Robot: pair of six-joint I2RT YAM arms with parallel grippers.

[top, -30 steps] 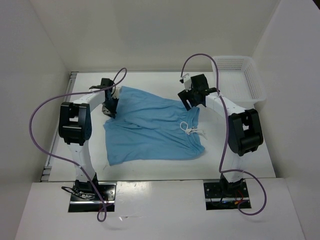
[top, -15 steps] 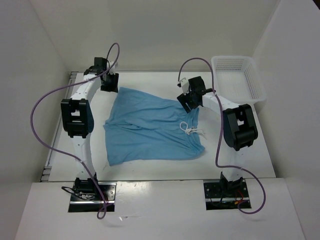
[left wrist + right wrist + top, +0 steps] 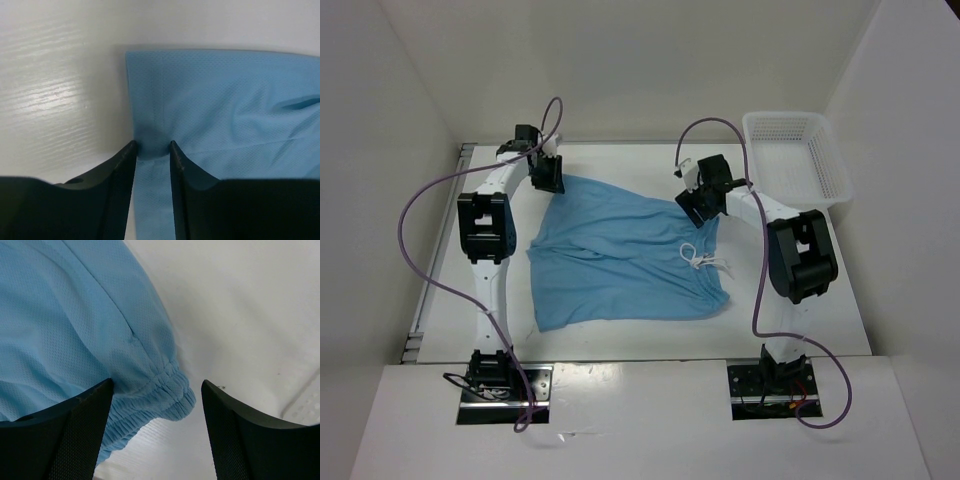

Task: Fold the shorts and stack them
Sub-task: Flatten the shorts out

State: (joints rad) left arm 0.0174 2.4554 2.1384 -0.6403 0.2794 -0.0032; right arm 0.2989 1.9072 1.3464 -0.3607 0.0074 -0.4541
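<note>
The shorts (image 3: 620, 255) lie spread flat on the white worktop (image 3: 790, 320). The left claw (image 3: 152, 146) is closing on their far left hem corner, while the right claw (image 3: 156, 384) stands wide apart, straddling the far end of the gathered waistband (image 3: 170, 395).

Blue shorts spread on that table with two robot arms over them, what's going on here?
Two arms appear to be getting ready to fold the shorts, which lie spread out on the table. The left end effector is nearly closed around a far hem corner; whether it grips is unclear. The right end effector is open, straddling the waistband corner. Nothing is folded yet.
</note>
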